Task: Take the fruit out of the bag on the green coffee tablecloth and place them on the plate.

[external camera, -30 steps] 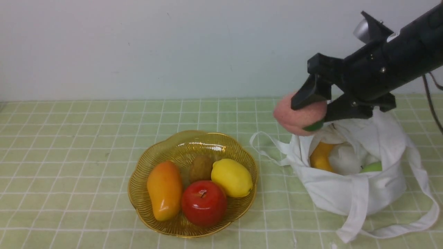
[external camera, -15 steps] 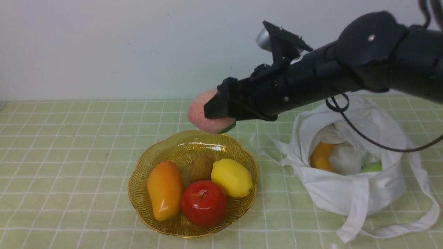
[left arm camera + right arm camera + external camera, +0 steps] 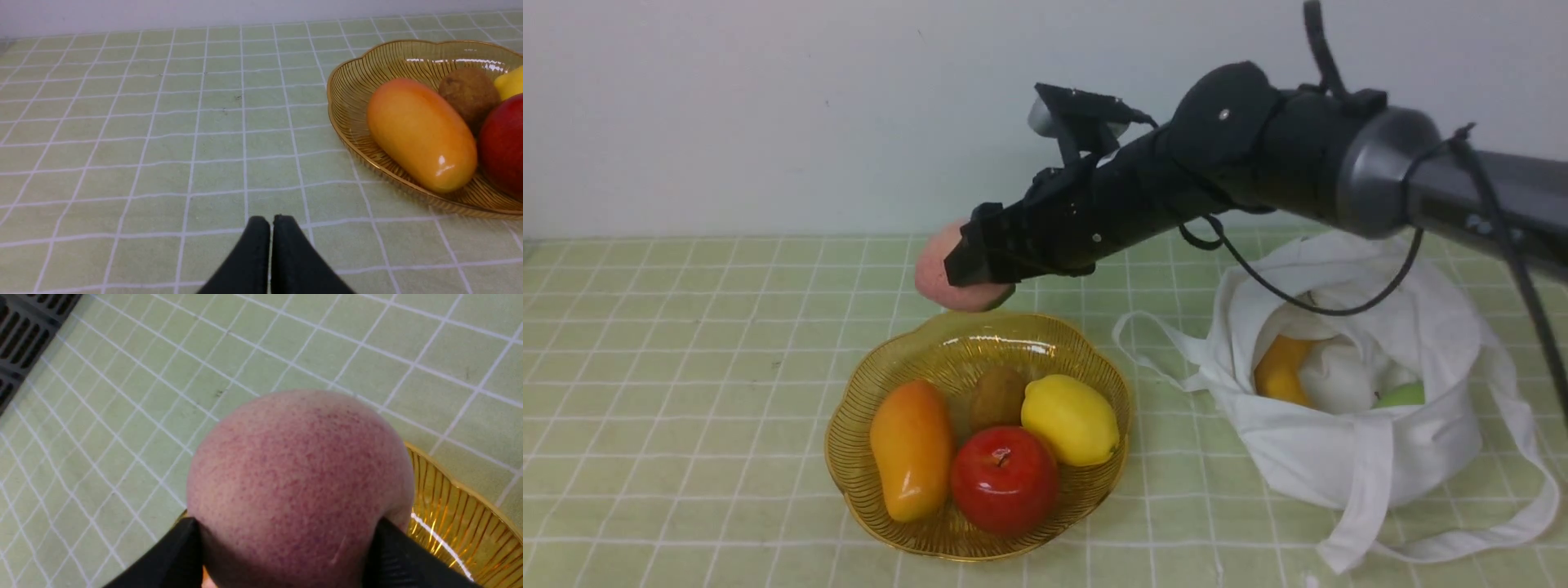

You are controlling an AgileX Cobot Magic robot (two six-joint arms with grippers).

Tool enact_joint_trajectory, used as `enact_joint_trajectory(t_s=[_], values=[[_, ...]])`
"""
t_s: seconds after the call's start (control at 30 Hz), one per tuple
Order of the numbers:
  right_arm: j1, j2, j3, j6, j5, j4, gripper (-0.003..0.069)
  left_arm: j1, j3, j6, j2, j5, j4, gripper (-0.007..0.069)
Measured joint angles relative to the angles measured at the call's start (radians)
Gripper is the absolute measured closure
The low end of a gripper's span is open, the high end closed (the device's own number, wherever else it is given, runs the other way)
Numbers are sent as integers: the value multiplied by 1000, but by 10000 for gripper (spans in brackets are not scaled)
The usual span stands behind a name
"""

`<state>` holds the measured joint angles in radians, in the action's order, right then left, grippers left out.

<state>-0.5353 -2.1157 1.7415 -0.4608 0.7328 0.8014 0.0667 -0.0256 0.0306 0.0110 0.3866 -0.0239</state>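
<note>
Swung left over the last second: right gripper (image 3: 968, 273) went from above the bag (image 3: 1347, 457) to above the far rim of the plate (image 3: 980, 335), carrying the peach (image 3: 931, 273). Nothing else shifted.

Right gripper state: jaws clamped on the peach, one black finger on each side. Wrist view confirms the fruit fills the gap between them. Peach is in the air, clear of the plate, over its far edge and a bit left of centre. Part of it overhangs the tablecloth (image 3: 686, 367) beyond the rim.

Plate sits left of the bag, near but apart. It holds four pieces:
- mango (image 3: 912, 447) on the left
- apple (image 3: 1004, 479) nearest
- lemon (image 3: 1070, 419) on the right
- kiwi (image 3: 998, 394) behind, between mango and lemon

Bag is on the cloth at the right with its mouth open and straps trailing left and near-right. Inside it, the orange-yellow fruit (image 3: 1278, 367) is on the left and the light green fruit (image 3: 1403, 395) on the right, both partly hidden by fabric.

Left gripper (image 3: 271, 228): fingertips pressed together, nothing between them, low over bare cloth left of the plate. It is outside the front view.
</note>
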Motion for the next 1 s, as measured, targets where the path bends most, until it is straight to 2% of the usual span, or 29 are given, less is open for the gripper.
enact_joint_trajectory(t_s=[0.37, 0.43, 0.57, 0.67, 0.9, 1.0], values=[[-8, -150, 75, 30, 5, -92, 196, 0, 0, 0, 0, 0, 0, 632], [-10, -156, 75, 30, 5, -92, 152, 0, 0, 0, 0, 0, 0, 632], [-10, -159, 75, 34, 15, -89, 15, 0, 0, 0, 0, 0, 0, 632], [-10, -159, 76, 34, 30, -88, -20, 0, 0, 0, 0, 0, 0, 632], [-8, -125, 76, 42, 90, -138, -29, 0, 0, 0, 0, 0, 0, 632], [12, -20, 76, 105, 195, -203, 74, 0, 0, 0, 0, 0, 0, 632]])
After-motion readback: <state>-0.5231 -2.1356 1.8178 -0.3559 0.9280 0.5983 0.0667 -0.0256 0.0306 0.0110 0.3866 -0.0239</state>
